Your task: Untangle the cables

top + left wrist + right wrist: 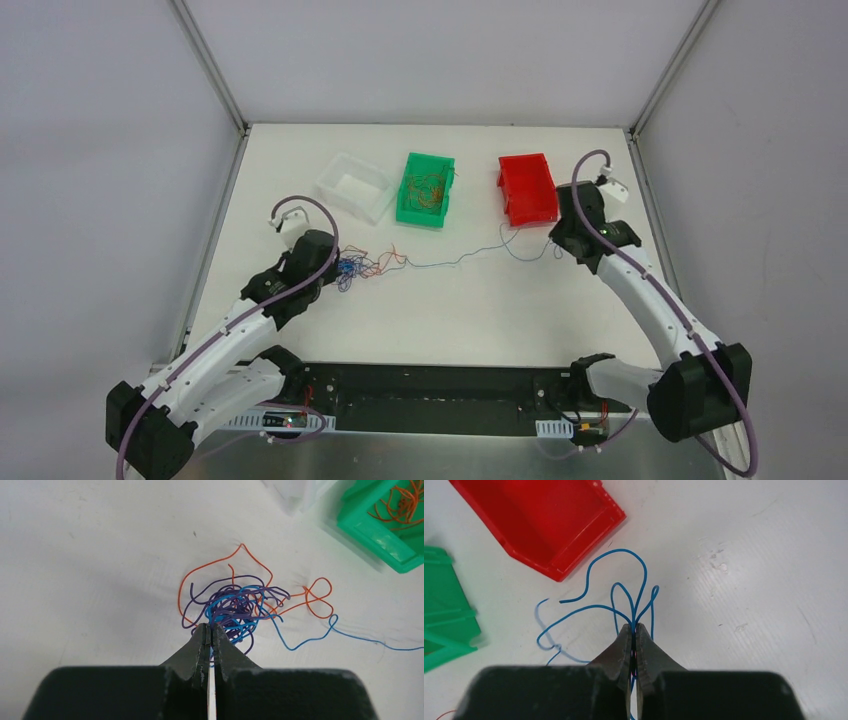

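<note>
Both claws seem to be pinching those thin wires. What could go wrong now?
Pulling apart could tighten the tangle held by the left gripper instead of freeing the blue wire. The wire might also slip from the right gripper, or its loops could catch the red bin.

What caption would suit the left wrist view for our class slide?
Left pincer shut on the tangled cables, with a green bin nearby.

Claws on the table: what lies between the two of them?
In the top view, one thin blue cable runs from the tangle at the left claw to the right claw.
</note>
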